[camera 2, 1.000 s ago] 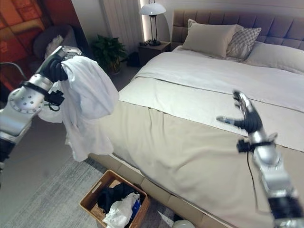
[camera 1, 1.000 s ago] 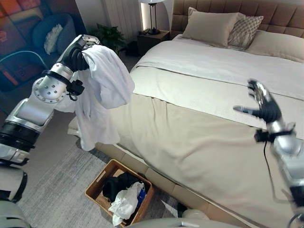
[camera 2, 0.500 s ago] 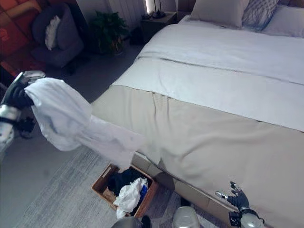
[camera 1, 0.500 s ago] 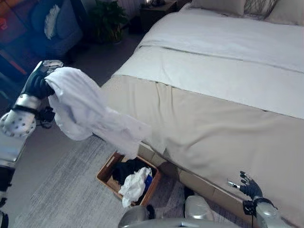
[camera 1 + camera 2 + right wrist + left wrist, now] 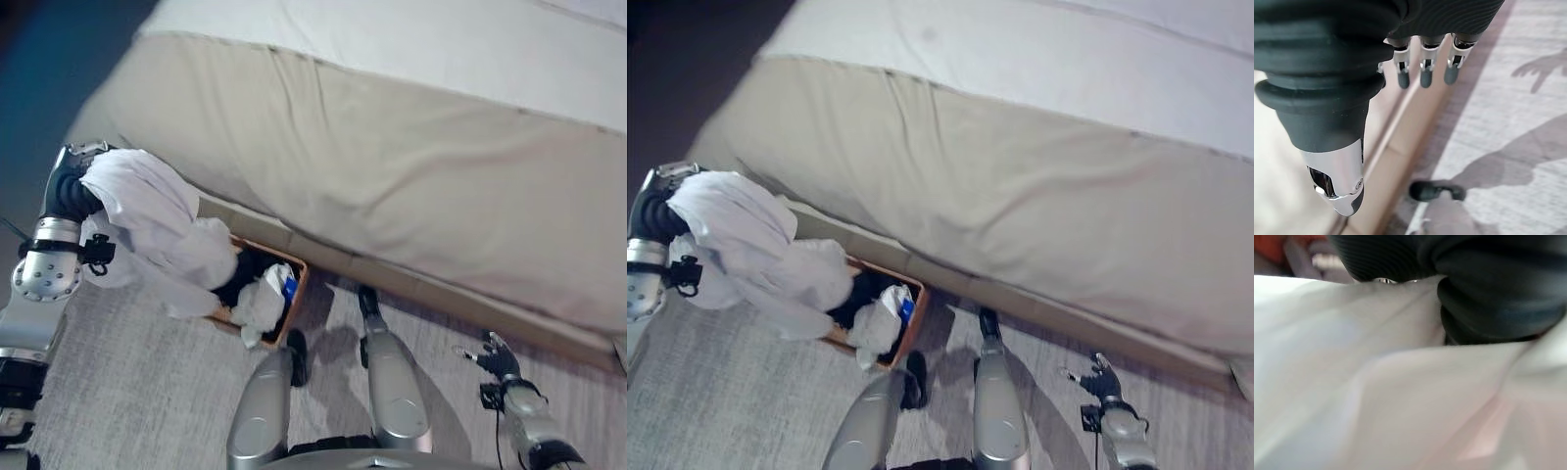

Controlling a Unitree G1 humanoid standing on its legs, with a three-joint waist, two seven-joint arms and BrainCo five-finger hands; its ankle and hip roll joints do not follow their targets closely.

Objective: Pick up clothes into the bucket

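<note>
Carrying a white garment point(image 5: 147, 230), the left robot hand point(image 5: 71, 186) is clenched on the cloth, its hem draped over the rim of the wicker basket point(image 5: 292, 304) beside the bed point(image 5: 392, 166). Release remains. The right robot hand point(image 5: 498, 357) hangs loosely spread, holding nothing.

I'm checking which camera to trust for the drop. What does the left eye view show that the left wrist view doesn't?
Left eye view alone: the wicker basket on the grey rug beside the bed, dark and white clothes already inside it, and the open right hand low near the floor. Left wrist view alone: close-up folds of the cloth. Both: the white garment draped over the left hand.
</note>
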